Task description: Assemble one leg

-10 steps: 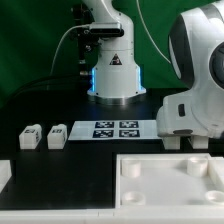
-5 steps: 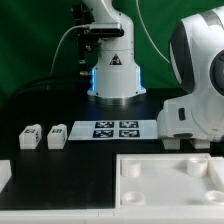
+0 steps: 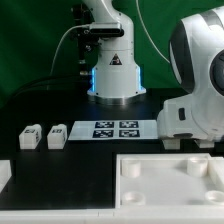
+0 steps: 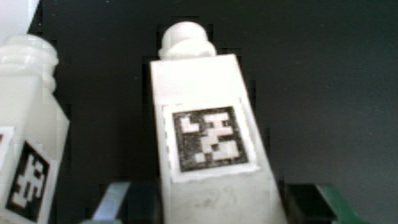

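In the wrist view a white leg with a black-and-white tag and a round peg at its end lies on the black table between my fingers. My gripper is closed on the leg, with one finger on each side. A second leg lies right beside it. In the exterior view, two more legs lie in a row at the left. The arm's white wrist and hand stand at the right, with the fingers hidden behind them.
The large white panel with raised rim and corner holes lies at the front right of the exterior view. The marker board lies in the middle of the table. The robot's base stands behind it.
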Robot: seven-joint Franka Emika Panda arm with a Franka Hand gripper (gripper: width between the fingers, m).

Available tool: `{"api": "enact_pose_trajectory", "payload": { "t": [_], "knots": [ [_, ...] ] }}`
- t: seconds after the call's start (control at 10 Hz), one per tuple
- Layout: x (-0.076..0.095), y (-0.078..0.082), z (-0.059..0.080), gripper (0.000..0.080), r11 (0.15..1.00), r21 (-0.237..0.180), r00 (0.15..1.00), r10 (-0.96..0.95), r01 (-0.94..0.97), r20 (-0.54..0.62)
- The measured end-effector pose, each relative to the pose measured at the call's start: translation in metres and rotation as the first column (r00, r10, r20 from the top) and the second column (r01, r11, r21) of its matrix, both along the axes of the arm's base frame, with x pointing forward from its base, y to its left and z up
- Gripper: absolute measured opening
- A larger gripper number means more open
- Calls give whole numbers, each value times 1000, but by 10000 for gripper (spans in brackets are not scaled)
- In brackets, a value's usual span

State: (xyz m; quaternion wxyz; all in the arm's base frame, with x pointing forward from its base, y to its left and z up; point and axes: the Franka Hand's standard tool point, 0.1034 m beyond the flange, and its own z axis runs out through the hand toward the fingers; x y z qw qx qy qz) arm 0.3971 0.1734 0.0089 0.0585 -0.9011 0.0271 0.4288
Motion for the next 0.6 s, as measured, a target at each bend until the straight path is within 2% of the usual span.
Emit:
{"api": "enact_pose_trajectory", "payload": {
  "t": [0.5,0.6],
  "knots": [
    [3,-1,1,300,1000,3,1000,0,-1,6],
    [23,-7,20,299,999,28,998,21,-23,65]
  ]
}}
